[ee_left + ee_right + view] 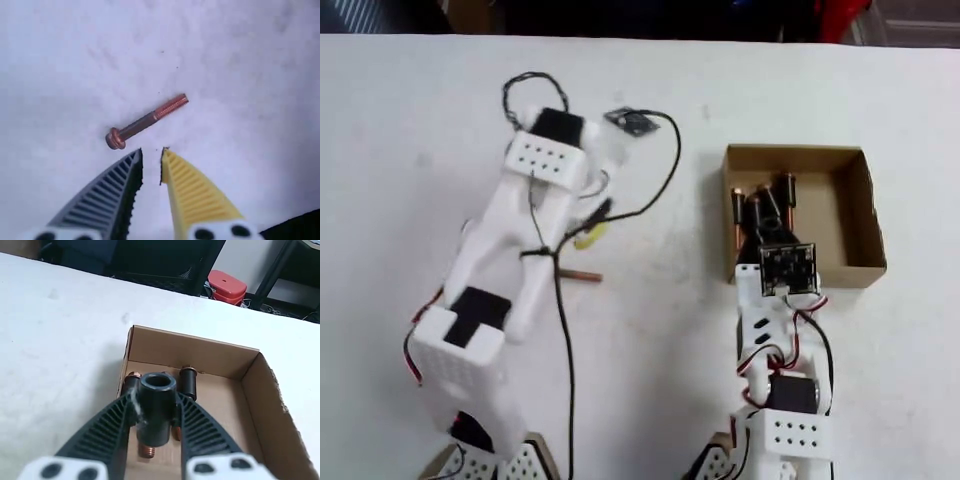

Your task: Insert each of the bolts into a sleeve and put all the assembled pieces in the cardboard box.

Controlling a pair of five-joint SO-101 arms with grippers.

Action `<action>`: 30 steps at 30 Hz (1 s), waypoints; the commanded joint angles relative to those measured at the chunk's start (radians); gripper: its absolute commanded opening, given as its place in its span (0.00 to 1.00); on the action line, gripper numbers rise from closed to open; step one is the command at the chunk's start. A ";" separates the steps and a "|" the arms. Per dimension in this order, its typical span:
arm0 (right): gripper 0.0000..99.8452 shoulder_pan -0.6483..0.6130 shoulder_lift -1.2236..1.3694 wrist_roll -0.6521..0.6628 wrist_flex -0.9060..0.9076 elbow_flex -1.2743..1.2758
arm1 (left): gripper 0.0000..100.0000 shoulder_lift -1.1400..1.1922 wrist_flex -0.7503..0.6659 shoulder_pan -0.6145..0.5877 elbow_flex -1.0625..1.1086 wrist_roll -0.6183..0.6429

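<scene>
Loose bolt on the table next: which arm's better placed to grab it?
Left. The left hand hangs open over the table with its tips just short of the bolt. The right hand is shut on a sleeve over the cardboard box, away from that bolt.

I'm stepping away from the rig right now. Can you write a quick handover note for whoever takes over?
Left hand: slightly open, empty, close by the loose bolt lying on the table.
Right hand: shut on an empty black sleeve, over the cardboard box.
Done: at least two assembled pieces lie in the box.
Left: drop the held piece in. The loose bolt needs a sleeve, then boxing.
</scene>
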 commanded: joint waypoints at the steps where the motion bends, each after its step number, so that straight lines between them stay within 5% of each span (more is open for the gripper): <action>1: 0.02 -0.007 -0.018 -0.002 -0.030 0.005 | 0.09 -0.008 0.018 0.044 -0.049 0.133; 9: 0.02 -0.007 -0.018 -0.002 -0.030 0.005 | 0.09 -0.213 0.018 0.048 -0.040 0.153; 16: 0.02 -0.007 -0.018 -0.002 -0.030 0.005 | 0.10 -0.406 0.002 0.042 0.221 0.477; 30: 0.02 -0.007 -0.018 -0.002 -0.030 0.008 | 0.10 -0.410 -0.175 0.027 0.448 0.841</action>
